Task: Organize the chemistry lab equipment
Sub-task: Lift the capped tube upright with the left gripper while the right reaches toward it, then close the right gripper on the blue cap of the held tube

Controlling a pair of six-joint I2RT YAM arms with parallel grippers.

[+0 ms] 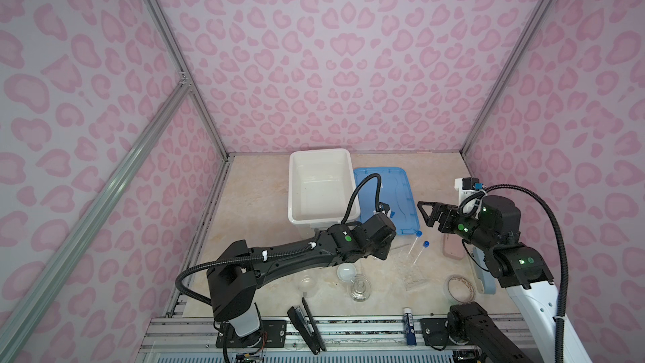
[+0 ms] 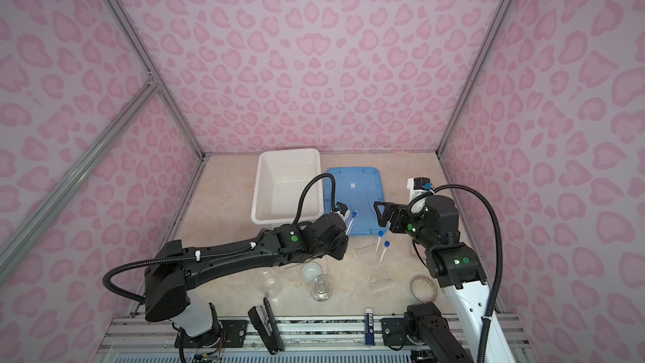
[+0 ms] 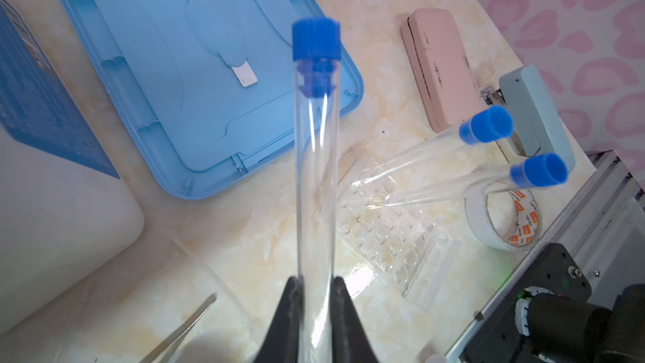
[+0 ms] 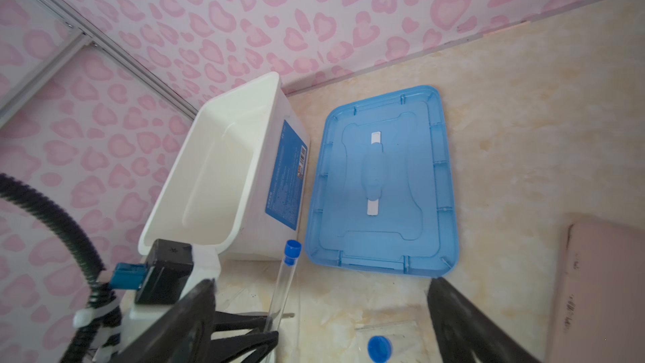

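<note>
We clamp the left claw [image 3: 316, 284] on a tube [image 3: 316, 169] by its base, likely for the rack [image 3: 391, 239]; right claw [image 4: 321, 295] spread, empty.

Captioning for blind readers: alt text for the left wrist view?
The left gripper is shut on a clear blue-capped tube above the tabletop. Two more capped tubes slant up from a clear rack beside a blue lid.

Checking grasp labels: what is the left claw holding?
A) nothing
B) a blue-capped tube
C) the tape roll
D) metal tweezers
B: in the left wrist view, the left claw is shut on a blue-capped tube, which runs up between its fingers.
</note>
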